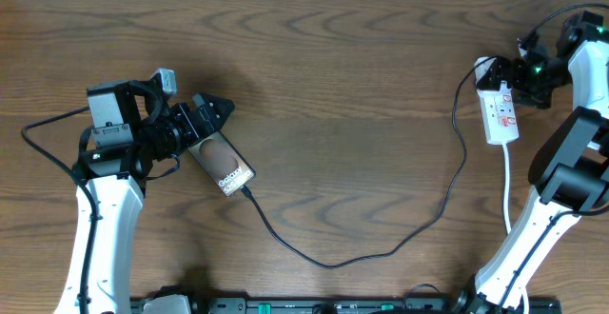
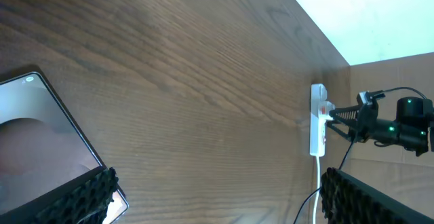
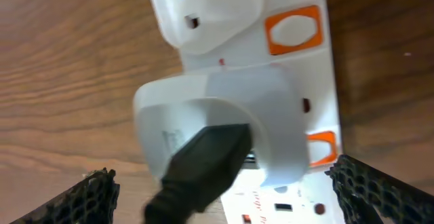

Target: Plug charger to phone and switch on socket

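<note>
Tabletop: dark brown wood with pronounced grain, smooth, low sheen. Socket: smooth white plastic, slightly glossy, with orange plastic switches. Adapter seated in it: white plastic, satin finish. Charger: thin black cable, matt; its connector at the adapter is black matt plastic. Phone: glossy face reflecting pale light. Pads of the left hand: black, matt, knobbly. Arm shell: smooth white plastic.
</note>
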You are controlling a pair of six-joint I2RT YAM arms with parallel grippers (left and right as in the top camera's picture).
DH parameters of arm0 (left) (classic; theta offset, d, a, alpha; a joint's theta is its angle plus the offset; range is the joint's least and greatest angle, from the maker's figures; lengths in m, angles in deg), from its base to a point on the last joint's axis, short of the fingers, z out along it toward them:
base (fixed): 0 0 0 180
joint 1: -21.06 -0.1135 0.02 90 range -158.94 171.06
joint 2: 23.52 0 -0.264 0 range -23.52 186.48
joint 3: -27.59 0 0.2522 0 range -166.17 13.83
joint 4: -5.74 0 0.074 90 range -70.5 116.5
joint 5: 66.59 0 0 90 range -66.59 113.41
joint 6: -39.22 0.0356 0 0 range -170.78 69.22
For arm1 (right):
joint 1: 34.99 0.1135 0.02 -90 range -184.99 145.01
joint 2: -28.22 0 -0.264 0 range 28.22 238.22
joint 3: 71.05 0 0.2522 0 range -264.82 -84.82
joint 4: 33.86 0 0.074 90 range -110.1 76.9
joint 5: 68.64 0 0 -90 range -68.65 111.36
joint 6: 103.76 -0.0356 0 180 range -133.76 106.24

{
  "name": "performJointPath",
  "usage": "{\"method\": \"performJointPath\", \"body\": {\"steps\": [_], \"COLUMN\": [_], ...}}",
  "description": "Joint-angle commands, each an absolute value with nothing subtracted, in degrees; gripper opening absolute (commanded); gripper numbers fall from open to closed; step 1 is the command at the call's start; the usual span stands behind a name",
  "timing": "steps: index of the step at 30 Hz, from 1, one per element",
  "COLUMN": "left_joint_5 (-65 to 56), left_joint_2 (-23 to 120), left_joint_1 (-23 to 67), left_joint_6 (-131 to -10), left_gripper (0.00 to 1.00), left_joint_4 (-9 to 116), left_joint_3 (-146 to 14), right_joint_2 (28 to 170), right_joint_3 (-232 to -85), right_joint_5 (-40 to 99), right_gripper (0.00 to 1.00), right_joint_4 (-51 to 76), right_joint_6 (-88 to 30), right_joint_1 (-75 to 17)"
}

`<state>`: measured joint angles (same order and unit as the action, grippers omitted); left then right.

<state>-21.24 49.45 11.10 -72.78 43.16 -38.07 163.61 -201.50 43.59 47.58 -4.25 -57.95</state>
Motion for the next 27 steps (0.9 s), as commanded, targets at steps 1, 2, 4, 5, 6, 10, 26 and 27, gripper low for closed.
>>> {"method": "performJointPath", "body": {"steps": [1,2,4,5,6,10,26,27], "left_joint_5": [-20.93,-20.93,-20.93,-20.93,-20.93,-20.93,-20.93,-20.93], "left_joint_2": [49.84,49.84,49.84,49.84,49.84,49.84,49.84,49.84], "left_joint_1": [11.28,11.28,11.28,11.28,11.28,11.28,11.28,11.28], "left_joint_6": [-71.58,-71.58,-71.58,-71.58,-71.58,-71.58,-71.58,-71.56], "left_gripper": [0.98,0.98,0.98,0.98,0.98,0.98,0.98,0.98], "left_joint_4": [43.25,43.25,43.25,43.25,43.25,43.27,43.45,43.51], "left_joint_3": [-39.67,-39.67,-39.67,-39.67,-39.67,-39.67,-39.67,-39.67], "right_joint_2": [164.20,164.20,164.20,164.20,164.20,164.20,164.27,164.27], "right_joint_3": [-202.90,-202.90,-202.90,-202.90,-202.90,-202.90,-202.83,-202.77], "right_joint_5": [46.98,47.09,47.53,47.66,47.73,47.70,52.16,52.16], "right_gripper": [0.99,0.99,0.99,0.99,0.99,0.99,0.99,0.99], "right_joint_4": [47.76,47.82,47.89,47.91,47.91,47.78,47.63,47.63], "right_joint_6": [-1.62,-1.25,-0.51,-0.31,-0.16,0.08,-0.27,-0.44], "right_joint_1": [-57.01,-56.79,-56.44,-56.25,-56.09,-55.50,-55.39,-55.28]}}
